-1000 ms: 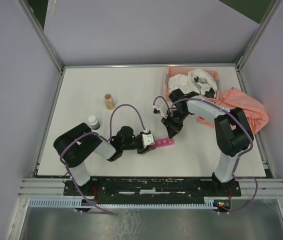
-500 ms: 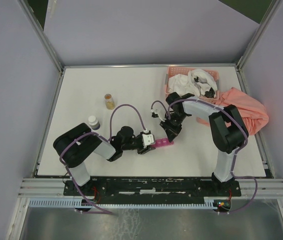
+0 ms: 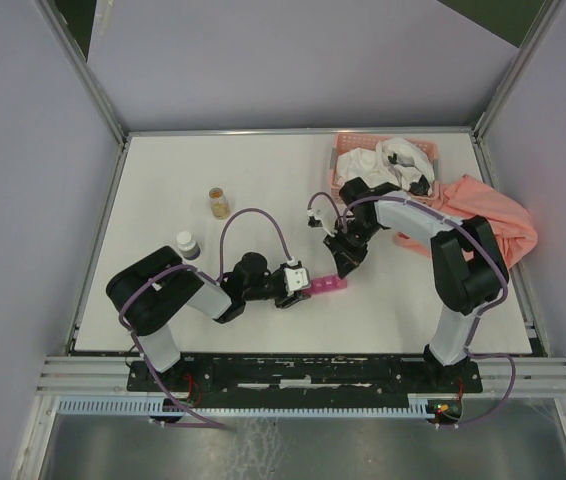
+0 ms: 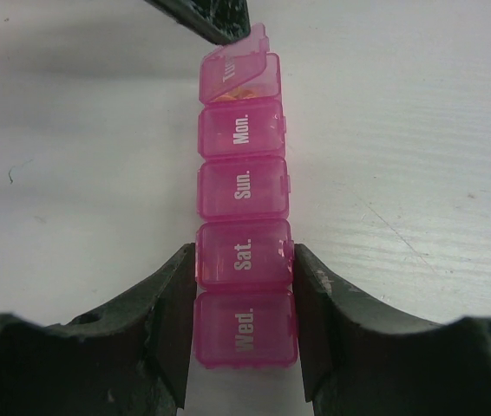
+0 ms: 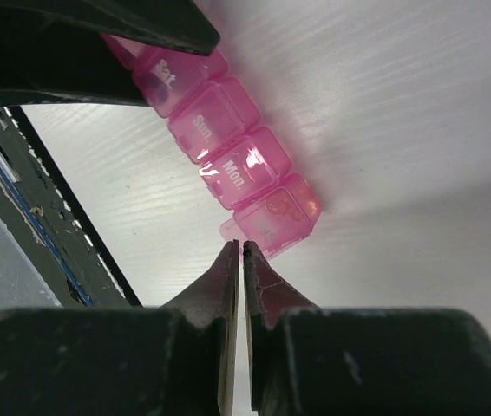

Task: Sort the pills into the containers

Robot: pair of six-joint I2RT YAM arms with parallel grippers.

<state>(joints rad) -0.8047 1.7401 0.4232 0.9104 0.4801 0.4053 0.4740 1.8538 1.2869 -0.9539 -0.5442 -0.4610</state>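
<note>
The containers (image 3: 327, 287) lie centrally near the table's (image 3: 163, 180) near edge. To their left, the farther bottle (image 3: 220, 202) stands behind the nearer bottle (image 3: 187, 245). The basket (image 3: 338, 165) occupies the far right corner.

Black-and-grey arms (image 3: 168, 296), seemingly purple cables (image 3: 251, 211)

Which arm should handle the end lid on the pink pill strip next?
Right. The right gripper, shut, has its tips at the ajar end lid; the left gripper is clamped on the pill strip near the opposite end and should probably just steady it.
</note>
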